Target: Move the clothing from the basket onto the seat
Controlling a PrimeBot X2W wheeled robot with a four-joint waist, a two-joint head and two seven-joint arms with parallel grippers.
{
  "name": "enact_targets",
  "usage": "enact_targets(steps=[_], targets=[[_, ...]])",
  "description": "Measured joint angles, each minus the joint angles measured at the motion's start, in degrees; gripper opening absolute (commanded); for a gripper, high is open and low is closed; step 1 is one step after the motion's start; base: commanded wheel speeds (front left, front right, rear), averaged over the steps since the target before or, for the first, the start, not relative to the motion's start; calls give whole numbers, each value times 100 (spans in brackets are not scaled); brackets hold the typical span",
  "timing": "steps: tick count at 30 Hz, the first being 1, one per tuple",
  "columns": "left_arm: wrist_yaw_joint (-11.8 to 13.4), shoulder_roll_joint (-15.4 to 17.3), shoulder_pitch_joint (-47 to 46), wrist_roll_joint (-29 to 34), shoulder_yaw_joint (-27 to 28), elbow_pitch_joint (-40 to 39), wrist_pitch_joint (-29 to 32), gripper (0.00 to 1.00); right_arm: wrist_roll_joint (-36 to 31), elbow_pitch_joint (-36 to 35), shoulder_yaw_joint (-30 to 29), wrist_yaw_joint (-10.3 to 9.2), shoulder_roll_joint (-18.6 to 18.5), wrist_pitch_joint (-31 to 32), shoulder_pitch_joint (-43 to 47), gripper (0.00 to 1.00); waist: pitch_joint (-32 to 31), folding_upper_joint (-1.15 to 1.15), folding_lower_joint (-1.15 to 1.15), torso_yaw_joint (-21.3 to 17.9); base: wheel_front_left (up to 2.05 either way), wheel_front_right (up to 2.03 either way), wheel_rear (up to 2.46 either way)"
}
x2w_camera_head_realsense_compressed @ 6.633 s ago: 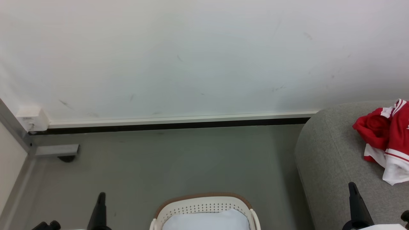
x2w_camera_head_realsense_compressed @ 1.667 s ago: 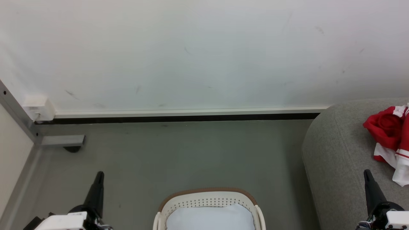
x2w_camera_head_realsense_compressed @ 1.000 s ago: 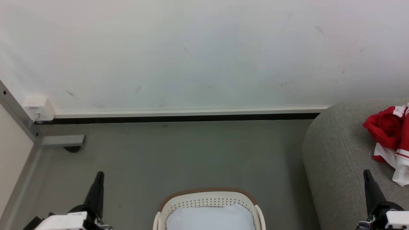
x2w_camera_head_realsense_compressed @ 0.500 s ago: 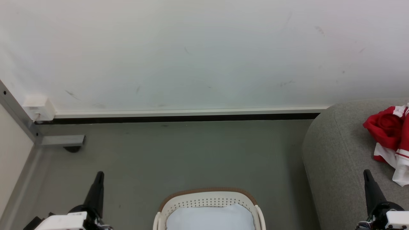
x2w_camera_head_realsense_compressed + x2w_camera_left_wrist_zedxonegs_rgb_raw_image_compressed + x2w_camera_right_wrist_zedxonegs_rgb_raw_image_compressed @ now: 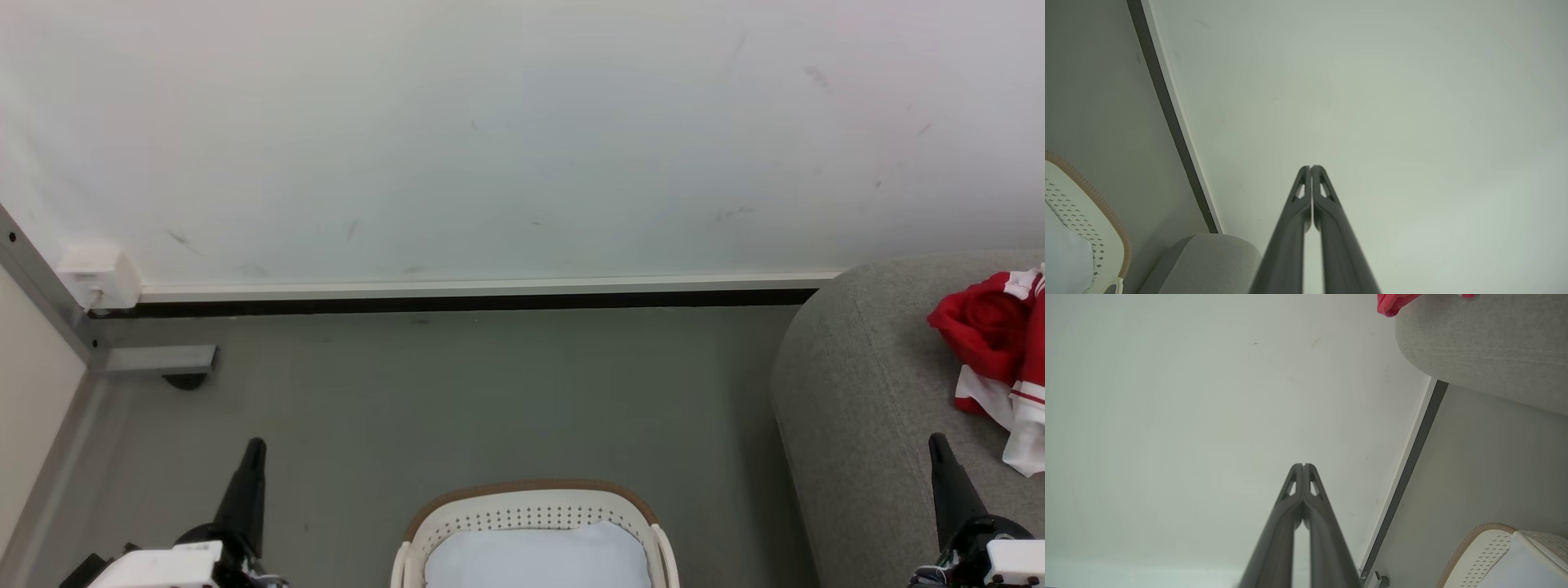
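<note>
Lying crumpled on the grey woven seat [image 5: 857, 392] at the right is red clothing [image 5: 988, 335] with white trim bands. Grey floor [image 5: 490, 392] separates it from the cream, brown-rimmed perforated basket [image 5: 531, 508], which holds pale bluish-white fabric [image 5: 535, 559]. Left pincer [image 5: 255, 447] and right pincer [image 5: 939, 443] each have fingers pressed together, gripping nothing.

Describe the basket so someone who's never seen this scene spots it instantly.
From the white wall, come down the grey floor to the head view's bottom edge, left of the big grey seat. There stands the basket: cream plastic with small holes and a brown-banded rim, unlike the soft fabric seat beside it.
</note>
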Motion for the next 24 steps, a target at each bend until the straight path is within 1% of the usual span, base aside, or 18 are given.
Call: enact_targets(steps=[24], targets=[[0,0,0,0,0,0,0,0,-5,0,-5,0,3,1,-1,0,0,0,0,0,0,0,0]])
